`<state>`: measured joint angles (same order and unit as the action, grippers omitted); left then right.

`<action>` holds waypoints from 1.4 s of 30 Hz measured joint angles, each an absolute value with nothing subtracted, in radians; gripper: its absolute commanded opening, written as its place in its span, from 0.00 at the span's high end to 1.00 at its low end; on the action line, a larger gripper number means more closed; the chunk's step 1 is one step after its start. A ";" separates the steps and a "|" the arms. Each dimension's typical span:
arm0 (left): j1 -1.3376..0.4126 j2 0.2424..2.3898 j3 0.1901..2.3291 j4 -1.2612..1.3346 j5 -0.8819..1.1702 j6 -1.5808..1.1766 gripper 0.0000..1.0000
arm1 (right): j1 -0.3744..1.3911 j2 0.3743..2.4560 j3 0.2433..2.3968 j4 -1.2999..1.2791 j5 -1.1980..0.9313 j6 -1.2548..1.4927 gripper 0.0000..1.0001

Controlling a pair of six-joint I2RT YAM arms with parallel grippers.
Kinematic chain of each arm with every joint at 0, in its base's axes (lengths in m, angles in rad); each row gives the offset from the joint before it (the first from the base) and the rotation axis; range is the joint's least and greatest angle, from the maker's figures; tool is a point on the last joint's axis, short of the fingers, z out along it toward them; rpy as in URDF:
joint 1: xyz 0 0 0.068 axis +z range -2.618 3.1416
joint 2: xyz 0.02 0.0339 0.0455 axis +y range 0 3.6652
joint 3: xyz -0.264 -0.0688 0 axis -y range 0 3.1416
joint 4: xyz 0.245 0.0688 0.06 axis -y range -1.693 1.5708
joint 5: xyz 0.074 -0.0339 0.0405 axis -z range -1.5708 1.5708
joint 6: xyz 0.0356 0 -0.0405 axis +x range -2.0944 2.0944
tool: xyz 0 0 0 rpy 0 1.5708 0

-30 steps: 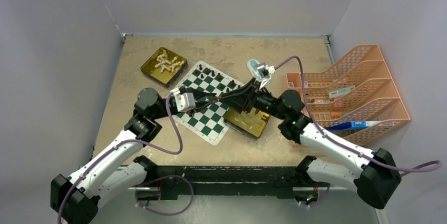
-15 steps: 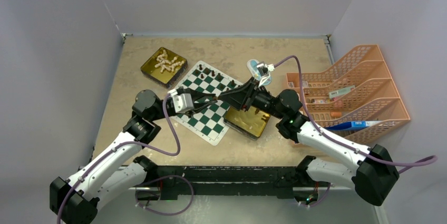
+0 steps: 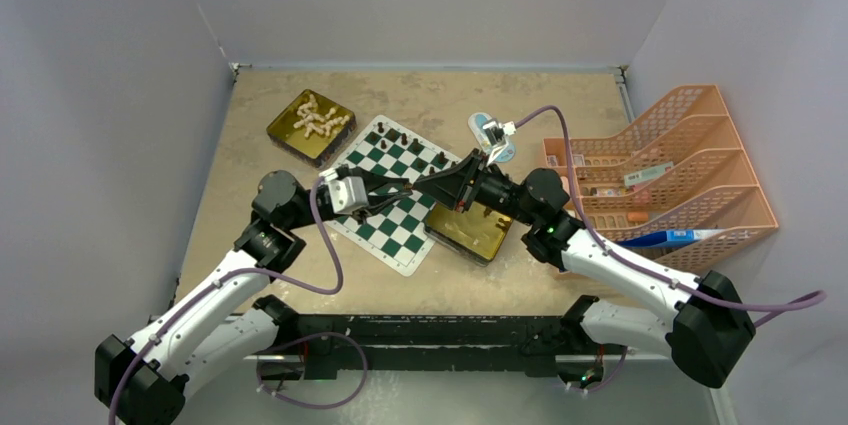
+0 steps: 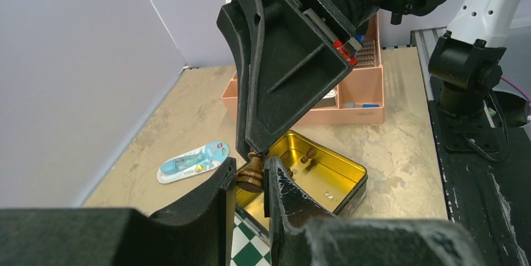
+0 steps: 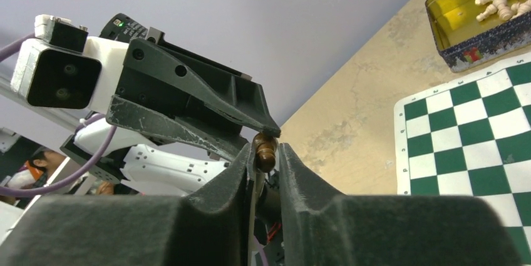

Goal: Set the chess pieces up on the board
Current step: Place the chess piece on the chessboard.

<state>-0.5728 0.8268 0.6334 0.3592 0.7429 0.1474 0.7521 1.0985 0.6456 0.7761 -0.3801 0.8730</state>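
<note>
left jaws grip dark piece (image 4: 250, 176); right jaws too

From overhead, the left arm (image 3: 230, 285) and the right arm (image 3: 600, 260) meet over the board (image 3: 395, 230) and cover its middle. What sits between their tips is too small to make out. The dark pieces (image 3: 388, 132) on the far row are too small to name. The gold tin (image 3: 475, 235) lies partly under the right arm.

From the left wrist, the brown piece (image 4: 252, 176) has its base sunk between the left fingers (image 4: 206, 206) and its head behind the tip of the right fingers (image 4: 282, 72). The board is cut off at the bottom edge.

From the right wrist, whether the right fingers press that piece cannot be told. The tin of cream pieces (image 5: 476, 53) runs off the top-right corner.
</note>
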 measured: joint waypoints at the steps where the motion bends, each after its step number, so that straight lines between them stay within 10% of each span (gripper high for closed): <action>1: -0.573 0.827 0.632 0.360 0.743 0.147 1.00 | 0.752 1.098 0.646 0.775 -0.380 0.874 0.89; 5: -0.572 0.832 0.626 0.368 0.743 0.147 1.00 | 0.752 1.098 0.645 0.777 -0.382 0.889 0.97; 14: -0.573 0.795 0.625 0.270 0.740 0.200 0.44 | 0.756 1.065 0.660 0.659 -0.293 0.815 1.00; 23: -0.573 0.654 0.654 0.009 0.650 0.276 0.34 | 0.756 1.169 0.973 0.298 -0.046 0.521 1.00; 27: -0.573 0.573 0.656 -0.105 0.622 0.326 0.05 | 0.756 1.360 1.196 0.139 0.045 0.379 1.00; 42: -0.573 0.408 0.657 -0.255 0.513 0.387 0.04 | 0.756 2.057 1.776 -0.252 0.194 0.112 0.98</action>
<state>-0.5728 0.4076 0.6567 -0.2554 0.5125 0.3866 0.7563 2.0571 1.7760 -0.2516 0.1940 0.1123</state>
